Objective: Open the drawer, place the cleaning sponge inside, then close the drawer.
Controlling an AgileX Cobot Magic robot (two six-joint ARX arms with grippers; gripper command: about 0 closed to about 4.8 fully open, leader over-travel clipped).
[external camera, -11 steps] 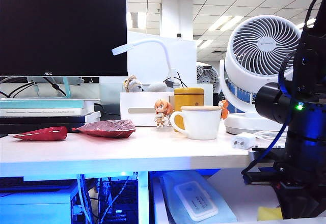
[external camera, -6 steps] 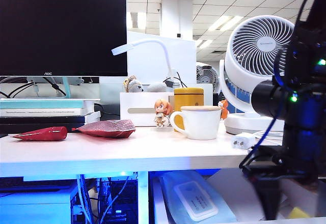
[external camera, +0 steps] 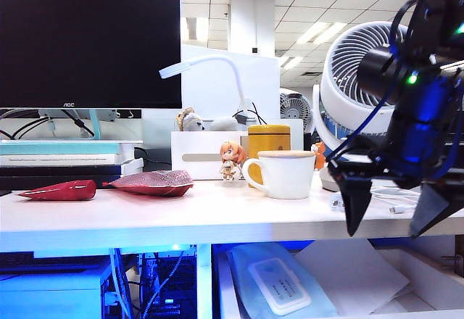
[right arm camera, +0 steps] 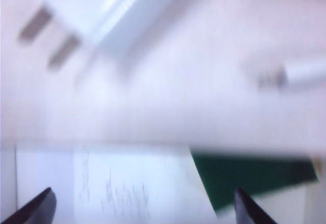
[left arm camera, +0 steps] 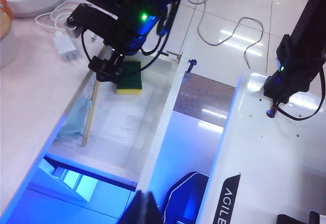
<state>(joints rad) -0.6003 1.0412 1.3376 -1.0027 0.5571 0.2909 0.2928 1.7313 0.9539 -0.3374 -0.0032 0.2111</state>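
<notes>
A: What stands on the left of the desk [external camera: 181, 214]?

B: A black monitor [external camera: 87, 40] marked "AOC", and two dark red pouches [external camera: 148, 182] lying before it.

A: And in the middle?

B: A white slotted box [external camera: 206, 156], a small figurine [external camera: 230, 161], a yellow canister [external camera: 268, 139] and a white mug [external camera: 286, 174].

A: Further right?

B: A white fan [external camera: 362, 72], its label too small to read, and a white plug adapter [left arm camera: 65, 45].

A: The right gripper [external camera: 395, 206]?

B: It hangs at the desk's right edge above the open drawer [left arm camera: 153, 127], jaws spread wide and empty.

A: The cleaning sponge [left arm camera: 129, 76]?

B: It lies inside the drawer at its far right, green and yellow, on a sheet of paper [left arm camera: 127, 124] with faint writing I can't read.

A: The left gripper [left arm camera: 145, 211]?

B: Only a dark tip shows near the drawer front, but it is shut. The base below reads "AGILE".
</notes>
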